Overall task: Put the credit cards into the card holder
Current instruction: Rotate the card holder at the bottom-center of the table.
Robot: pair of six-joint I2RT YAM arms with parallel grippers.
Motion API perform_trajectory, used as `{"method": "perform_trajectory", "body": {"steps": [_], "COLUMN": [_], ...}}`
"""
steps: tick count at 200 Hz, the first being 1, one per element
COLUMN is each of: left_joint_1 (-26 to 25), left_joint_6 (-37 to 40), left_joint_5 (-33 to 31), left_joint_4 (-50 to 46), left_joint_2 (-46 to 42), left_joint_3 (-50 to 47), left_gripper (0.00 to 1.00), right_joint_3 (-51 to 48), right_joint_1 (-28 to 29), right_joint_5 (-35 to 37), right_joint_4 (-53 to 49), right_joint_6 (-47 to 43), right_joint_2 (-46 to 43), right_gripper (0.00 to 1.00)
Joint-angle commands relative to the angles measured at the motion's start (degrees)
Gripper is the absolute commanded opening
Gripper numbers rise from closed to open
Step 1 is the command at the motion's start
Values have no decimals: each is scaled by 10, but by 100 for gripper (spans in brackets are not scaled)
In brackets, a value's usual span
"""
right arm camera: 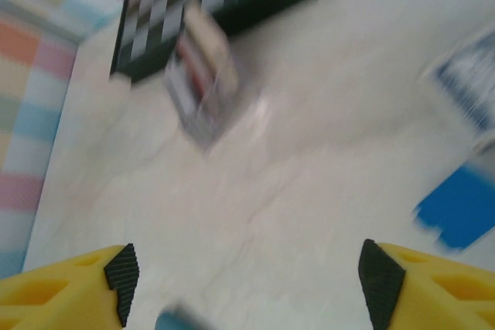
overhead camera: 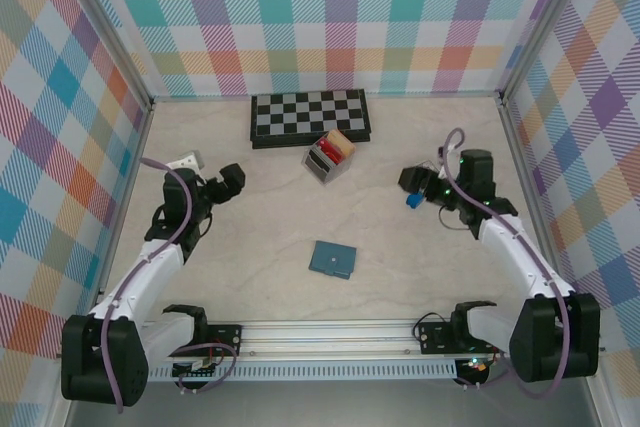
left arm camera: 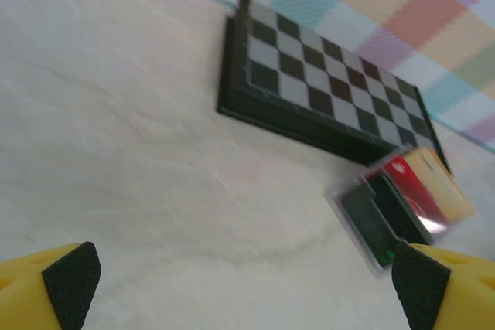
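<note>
The left gripper point(left arm camera: 246, 280) has its yellow fingers point(left arm camera: 46, 287) spread as wide as they go, with nothing but bare table point(overhead camera: 250, 247) between the black pads. The right gripper point(right arm camera: 250, 280) also shows its fingers well apart and holding nothing (its wrist view is badly smeared, so I would not swear to more than that). Each hovers over its own side of the table. Between them, towards the back, a grey open box point(overhead camera: 320, 165) sits just in front of the chessboard point(overhead camera: 311, 119), and credit cards point(overhead camera: 338, 147) stand on edge inside it, red and tan. The card holder point(overhead camera: 331, 259) lies flat on the middle of the table, closed as far as I can tell, well apart from the box and nearer the arms' bases. A small blue thing point(overhead camera: 412, 201) lies just beside the right gripper; I cannot tell what it is. I would say the job has barely begun: only one card is out of the box, the holder needs opening, and every card has yet to go in.
</note>
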Motion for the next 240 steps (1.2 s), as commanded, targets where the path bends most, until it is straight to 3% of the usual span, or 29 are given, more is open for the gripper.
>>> {"method": "perform_trajectory", "body": {"steps": [1, 46, 74, 116, 145, 192, 240], "left_joint_1": [-12, -87, -132, -176, -204, -242, -278], "left_joint_6": [-33, -9, 2, 16, 21, 29, 44], "left_joint_5": [150, 174, 164, 182, 188, 198, 206], "left_joint_4": [-65, -86, -104, -108, -113, -128, -149], "left_joint_2": [29, 102, 136, 191, 230, 287, 352], "left_joint_3": [28, 58, 79, 104, 129, 163, 206], "left_gripper": [97, 94, 93, 90, 88, 79, 75], "right_joint_3": [-29, -58, -59, -60, -66, -50, -14], "right_joint_1": [64, 205, 289, 369, 375, 372, 349], "right_joint_5": [-59, -38, -21, -23, -25, 86, 131], "right_joint_4": [-62, -27, -23, 11, 40, 12, -2], "right_joint_6": [59, 108, 120, 127, 129, 79, 29], "right_joint_2": [-12, 29, 68, 129, 168, 205, 258], "right_gripper": [68, 43, 38, 36, 32, 27, 24]}}
